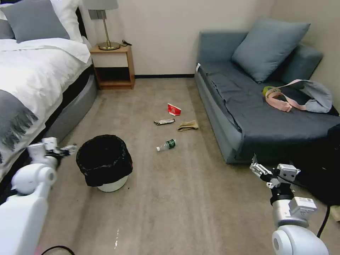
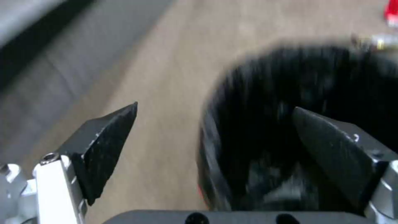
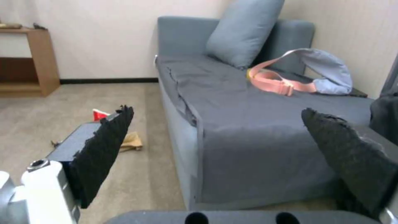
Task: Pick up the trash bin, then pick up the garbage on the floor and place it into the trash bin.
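A small round trash bin [image 1: 105,163] with a white base and a crinkled black plastic liner stands upright on the beige carpet floor [image 1: 184,198], near the grey-skirted bed with white linen [image 1: 32,81] on the robot's left. The left hand [image 1: 67,150] hovers just beside the bin's rim on the bed side; in the left wrist view its two dark pads are spread wide apart, one over bare carpet and the other over the black liner [image 2: 290,124], with nothing clamped between them. The garbage lies farther out on the floor, between the bin and the grey-blue sofa [image 1: 262,117]: a clear plastic bottle with a green label [image 1: 166,145] lies on its side nearest the bin, a dark silvery snack wrapper [image 1: 164,122] and a crumpled brown paper bag [image 1: 188,125] lie side by side beyond it, and a red-and-white folded carton [image 1: 174,109] sits farthest away. The right hand [image 1: 258,169] is held in the air in front of the sofa's near corner, well apart from the litter; the right wrist view shows its black pads [image 3: 104,152] wide apart and holding nothing, with the carton [image 3: 99,114] and the paper bag [image 3: 131,141] partly visible behind one pad. On the sofa seat rest a blue-grey cushion [image 1: 269,47] and a pink strap with a grey pouch [image 1: 301,95].
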Available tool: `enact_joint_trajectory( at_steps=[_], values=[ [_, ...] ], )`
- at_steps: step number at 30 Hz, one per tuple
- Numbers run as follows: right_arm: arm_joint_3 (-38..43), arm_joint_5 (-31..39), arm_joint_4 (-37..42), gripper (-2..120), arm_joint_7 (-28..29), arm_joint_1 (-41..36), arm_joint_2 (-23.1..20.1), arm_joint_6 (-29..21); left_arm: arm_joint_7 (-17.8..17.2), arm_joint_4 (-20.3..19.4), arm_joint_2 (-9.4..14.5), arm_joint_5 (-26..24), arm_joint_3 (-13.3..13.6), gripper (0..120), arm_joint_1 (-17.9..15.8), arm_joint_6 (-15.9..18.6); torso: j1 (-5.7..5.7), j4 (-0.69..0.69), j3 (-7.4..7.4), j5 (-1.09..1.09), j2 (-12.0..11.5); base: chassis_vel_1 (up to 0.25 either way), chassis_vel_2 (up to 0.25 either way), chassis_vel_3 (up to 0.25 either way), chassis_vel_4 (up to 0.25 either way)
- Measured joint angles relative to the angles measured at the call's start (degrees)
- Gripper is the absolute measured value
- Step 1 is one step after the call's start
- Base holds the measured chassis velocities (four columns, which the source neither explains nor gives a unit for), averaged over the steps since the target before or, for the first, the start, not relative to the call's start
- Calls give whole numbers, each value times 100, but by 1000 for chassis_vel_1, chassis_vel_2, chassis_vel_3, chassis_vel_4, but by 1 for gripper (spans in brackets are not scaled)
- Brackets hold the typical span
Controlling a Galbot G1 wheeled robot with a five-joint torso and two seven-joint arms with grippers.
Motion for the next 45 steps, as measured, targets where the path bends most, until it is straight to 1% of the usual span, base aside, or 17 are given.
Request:
enact_joint_trajectory(
  at_steps=[1,2,4,7,10,14,17,21,23,28,30,33,35,39,40,43,45],
  values=[
    [0,2,-16,100,0,12,-9,2,42,49,-33,39,35,100,-2,1,0,1,0,-12,0,0,0,0,0],
    [0,2,-16,100,0,12,-9,2,42,49,-33,39,35,100,-2,1,0,1,0,-12,0,0,0,0,0],
    [-20,6,-59,100,-1,32,-13,5,61,117,-88,119,54,100,-25,0,0,3,-1,6,0,0,0,0,0],
    [-27,6,-94,100,-1,41,-14,11,91,162,-158,172,47,100,-22,-1,0,1,0,-5,0,0,0,0,0],
    [-30,6,-120,100,-1,45,-20,15,108,193,-193,213,14,100,-16,-14,0,1,-1,2,1,0,0,0,0],
    [-31,7,-145,100,-1,58,-34,18,138,245,-241,259,-5,100,-5,-30,0,1,-1,-2,1,0,0,0,0],
    [-34,8,-161,100,0,66,-42,20,156,281,-266,279,-40,95,6,-51,0,1,-1,0,1,0,0,0,0],
    [-34,8,-172,100,2,68,-48,20,189,304,-290,286,-75,84,44,-103,0,1,-1,-1,1,0,0,0,0],
    [-34,8,-176,100,5,69,-48,22,207,307,-303,286,-99,70,74,-123,0,1,-1,-1,1,0,0,0,0],
    [-35,8,-176,100,7,65,-48,25,241,303,-316,278,-124,56,105,-135,0,2,-1,-1,1,0,0,0,0],
    [-33,12,-175,100,10,58,-48,27,257,286,-317,261,-131,45,122,-138,0,1,-1,-1,1,0,0,0,0],
    [-28,25,-161,100,13,52,-47,28,272,276,-317,251,-135,35,136,-140,0,1,-1,-1,1,0,0,0,0],
    [-27,30,-156,100,13,46,-46,29,275,271,-316,245,-136,33,140,-141,0,1,-1,-1,1,0,0,0,0],
    [-19,37,-121,100,15,9,-30,45,297,251,-317,241,-137,13,181,-146,0,1,-1,-1,1,0,0,0,0],
    [-19,37,-121,100,15,9,-30,45,297,251,-317,241,-137,13,181,-146,0,1,-1,-1,1,0,0,0,0],
    [-9,37,-99,100,15,-13,-25,55,313,248,-328,242,-147,1,199,-193,-1,1,-1,2,1,0,0,0,0],
    [-5,38,-93,100,15,-18,-25,57,318,253,-337,241,-147,0,207,-213,0,2,-1,-2,1,0,0,0,0]
  ],
)
